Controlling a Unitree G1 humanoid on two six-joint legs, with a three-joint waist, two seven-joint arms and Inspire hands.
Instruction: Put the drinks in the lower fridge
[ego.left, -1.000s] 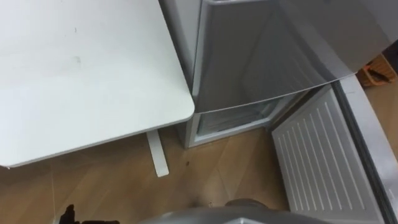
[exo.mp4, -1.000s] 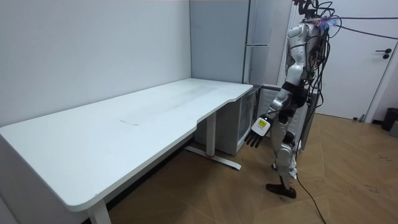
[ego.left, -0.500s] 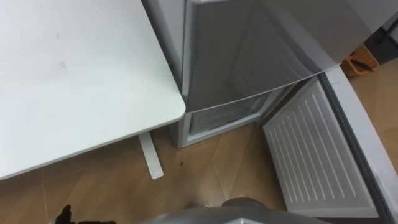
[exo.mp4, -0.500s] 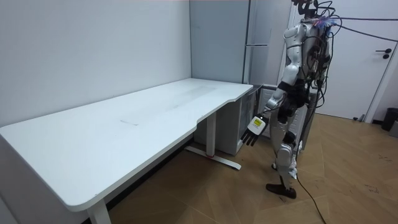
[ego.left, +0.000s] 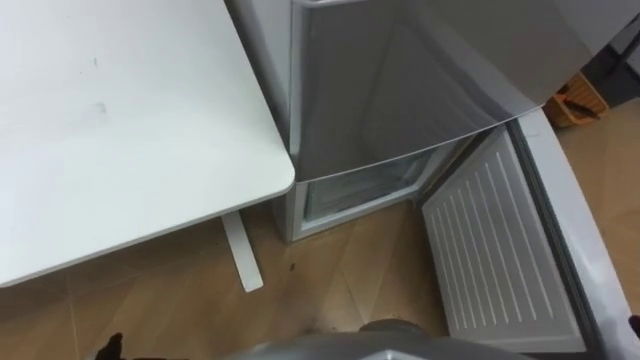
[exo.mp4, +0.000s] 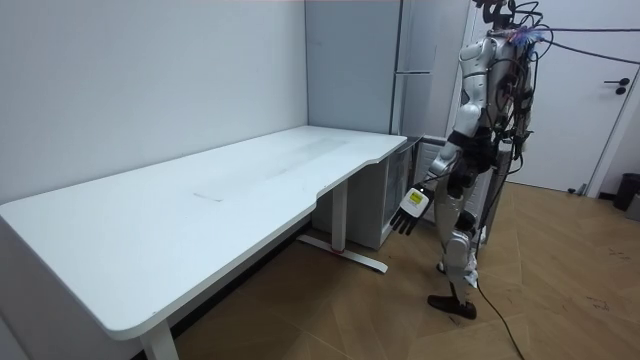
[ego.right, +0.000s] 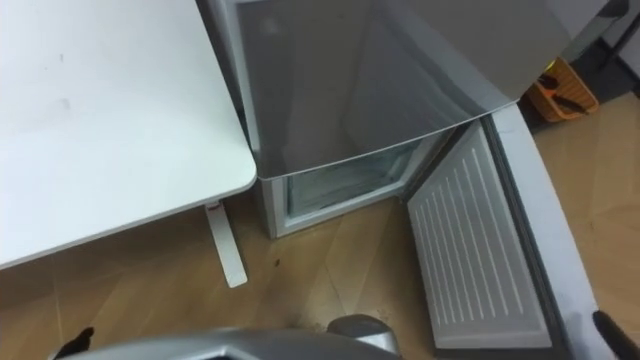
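1. Standing on the wood floor (ego.left: 350, 280) facing the fridge, with the white bench (ego.left: 120, 130) on the robot's left and its corner just beside the fridge's side.
2. The lower fridge door (ego.left: 495, 250) is swung wide to the right with its ribbed inner liner facing up. The lower compartment (ego.left: 360, 190) is open to the front, and the upper door (ego.left: 420, 80) is closed.
3. The left hand (exo.mp4: 410, 208) hangs by the hip between the bench and the body, fingers straight and relaxed, holding nothing.
4. The right hand (ego.right: 606, 327) is a dark sliver at the lower right edge of the right eye view, so I can't tell its state.
5. Drinks: I can't tell where they are. The part of the bench top in sight is bare, and the compartment is too dim to read its contents.
6. Judgement: the door step is still under way. The step in hand is reaching the right hand to the open lower door to close it.
7. To do it well:
   - Look into the compartment before walking off.
   - Swing the door shut with the right hand.
8. An orange crate (ego.right: 565, 90) sits on the floor beyond the door, well clear of the path.
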